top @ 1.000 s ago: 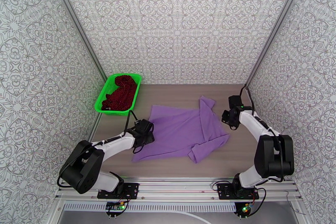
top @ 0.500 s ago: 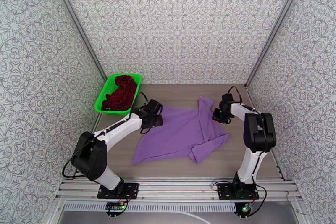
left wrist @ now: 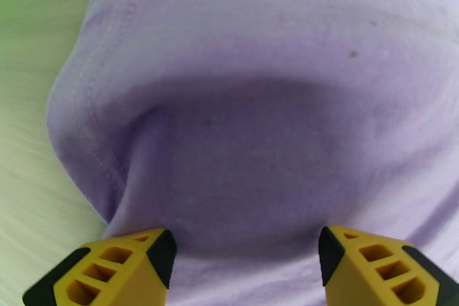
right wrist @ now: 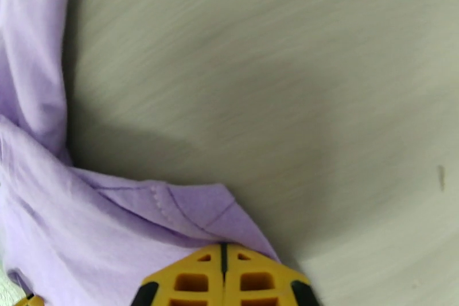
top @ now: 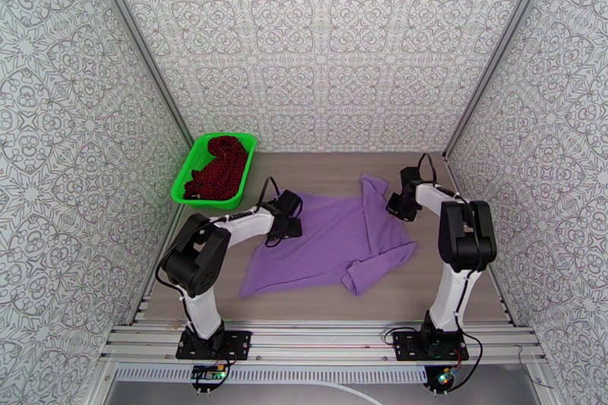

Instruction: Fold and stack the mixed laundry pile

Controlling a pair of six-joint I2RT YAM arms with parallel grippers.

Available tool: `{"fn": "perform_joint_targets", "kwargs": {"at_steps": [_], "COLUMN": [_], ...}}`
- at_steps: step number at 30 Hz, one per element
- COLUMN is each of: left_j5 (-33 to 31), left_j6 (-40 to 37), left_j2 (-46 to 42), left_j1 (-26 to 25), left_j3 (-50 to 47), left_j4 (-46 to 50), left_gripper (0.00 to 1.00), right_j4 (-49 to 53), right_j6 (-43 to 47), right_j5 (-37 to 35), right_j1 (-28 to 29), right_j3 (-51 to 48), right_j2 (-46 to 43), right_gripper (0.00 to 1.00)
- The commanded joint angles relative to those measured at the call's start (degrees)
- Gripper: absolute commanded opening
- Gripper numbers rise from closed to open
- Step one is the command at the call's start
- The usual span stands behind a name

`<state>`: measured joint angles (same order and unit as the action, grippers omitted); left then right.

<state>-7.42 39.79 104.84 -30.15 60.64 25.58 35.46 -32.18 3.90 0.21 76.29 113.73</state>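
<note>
The lavender T-shirt lies spread on the table, one sleeve folded up at the near right. My left gripper rests low on its back left corner. In the left wrist view that gripper is open, and a raised bulge of T-shirt fabric sits just ahead of its yellow fingertips. My right gripper is at the shirt's right edge. Its yellow fingers are pressed together on a corner of the T-shirt hem. The dark red speckled garment lies bunched in the green basket.
The basket stands at the back left corner of the wooden table. Patterned walls with metal posts close in the left, right and back sides. Bare wood shows to the right of the shirt and along the near edge.
My left gripper travelled from the shirt's near left edge up to its back left corner. The right gripper reached in to the shirt's right edge and closed on the hem.
</note>
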Motion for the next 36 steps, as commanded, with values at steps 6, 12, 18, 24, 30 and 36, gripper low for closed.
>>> {"fn": "perform_joint_targets", "kwargs": {"at_steps": [6, 12, 18, 24, 30, 36], "left_j5": [2.7, 3.8, 4.7, 4.6, 2.1, 2.4], "left_j6": [2.8, 2.6, 2.3, 0.4, -5.4, -9.5], "left_j2": [3.7, 4.7, 5.5, 2.0, -3.6, -0.5], "left_j1": [5.0, 5.5, 5.5, 4.4, 4.2, 7.5], "left_j3": [-12.6, -13.9, -14.4, -10.3, 4.6, 16.7], "left_j4": [-2.5, -4.7, -6.1, -1.2, 11.5, 15.5], "left_gripper": [0.72, 0.72, 0.72, 0.73, 0.76, 0.76], "right_j4": [2.6, 3.5, 5.7, 8.5, 11.8, 14.1], "right_j6": [-4.8, -6.8, -6.1, -1.4, 6.0, 7.8], "right_j5": [-10.0, -13.3, -11.9, -6.3, 4.2, 5.7], "right_j1": [-6.1, -7.5, -7.5, -7.5, -6.1, -3.3], "right_j3": [-9.7, -16.3, -15.8, -8.2, 5.0, 12.0], "right_j2": [-6.0, -12.8, -16.8, -19.9, -11.5, -1.5], "right_gripper": [0.00, 0.00, 0.00, 0.11, 0.13, 0.13]}}
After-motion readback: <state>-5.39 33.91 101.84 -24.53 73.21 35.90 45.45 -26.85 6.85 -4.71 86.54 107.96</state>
